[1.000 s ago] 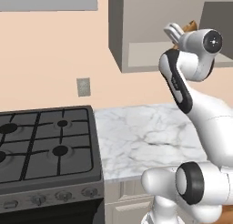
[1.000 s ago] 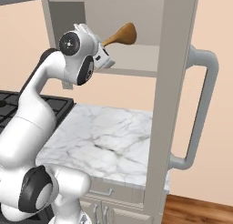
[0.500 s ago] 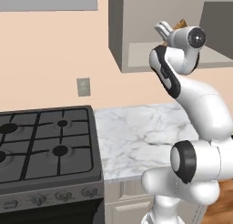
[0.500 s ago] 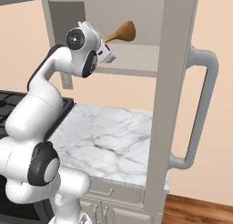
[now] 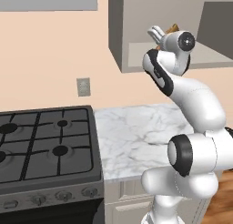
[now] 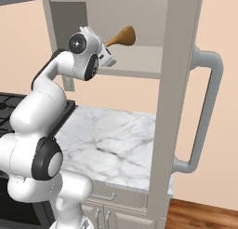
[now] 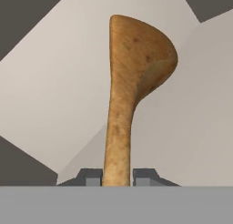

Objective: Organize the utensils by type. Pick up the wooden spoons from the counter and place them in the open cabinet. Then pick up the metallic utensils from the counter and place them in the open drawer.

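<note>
Orange-brown, the wooden spoon [image 6: 121, 37] sits clamped by its handle between the fingers of the hand [image 7: 117, 178], and since half a second ago its bowl has pushed a little further past the front edge of the open cabinet [image 6: 139, 60], above the shelf. The elbow has also risen higher above the base. Below, the white marble table [image 6: 111, 142] lies well apart from the hand, and the swung-out cabinet door [image 6: 179, 84] stands right of the spoon.
</note>
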Controlling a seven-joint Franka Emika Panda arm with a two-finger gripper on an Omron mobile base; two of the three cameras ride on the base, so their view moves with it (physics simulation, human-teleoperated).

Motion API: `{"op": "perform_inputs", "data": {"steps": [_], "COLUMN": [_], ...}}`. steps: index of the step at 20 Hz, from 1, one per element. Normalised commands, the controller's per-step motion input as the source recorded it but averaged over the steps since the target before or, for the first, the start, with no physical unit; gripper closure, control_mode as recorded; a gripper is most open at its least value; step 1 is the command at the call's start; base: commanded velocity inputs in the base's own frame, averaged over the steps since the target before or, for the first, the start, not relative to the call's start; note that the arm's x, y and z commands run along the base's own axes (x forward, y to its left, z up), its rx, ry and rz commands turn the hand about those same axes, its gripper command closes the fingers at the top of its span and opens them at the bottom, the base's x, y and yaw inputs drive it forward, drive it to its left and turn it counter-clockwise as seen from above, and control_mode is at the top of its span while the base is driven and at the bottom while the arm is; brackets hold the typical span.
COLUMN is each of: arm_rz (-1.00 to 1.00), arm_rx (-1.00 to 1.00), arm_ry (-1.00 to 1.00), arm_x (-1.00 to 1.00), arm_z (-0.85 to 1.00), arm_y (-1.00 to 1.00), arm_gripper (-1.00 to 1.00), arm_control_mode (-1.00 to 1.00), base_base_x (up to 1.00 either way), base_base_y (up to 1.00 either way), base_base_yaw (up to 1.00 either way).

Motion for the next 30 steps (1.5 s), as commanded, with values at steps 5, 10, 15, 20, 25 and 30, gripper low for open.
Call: {"op": "perform_inputs", "data": {"steps": [5, 10, 15, 20, 25, 30], "arm_rz": [0.06, 0.04, 0.00, 0.00, 0.00, 0.00], "arm_rx": [0.00, 0.00, 0.00, 0.00, 0.00, 0.03], "arm_ry": [0.00, 0.00, 0.00, 0.00, -0.06, -0.02], "arm_x": [0.02, 0.26, 0.79, 0.57, 0.00, 0.00], "arm_z": [-0.30, -0.25, -0.20, -0.08, -0.13, -0.06], "arm_y": [0.05, 0.10, 0.25, 0.23, 0.03, 0.00], "arm_gripper": [1.00, 1.00, 1.00, -1.00, -1.00, -1.00], "arm_control_mode": [-1.00, -1.00, -1.00, -1.00, -1.00, -1.00], "base_base_x": [0.00, 0.00, 0.00, 0.00, 0.00, 0.00], "base_base_y": [0.00, 0.00, 0.00, 0.00, 0.00, 0.00], "base_base_yaw": [0.00, 0.00, 0.00, 0.00, 0.00, 0.00]}}
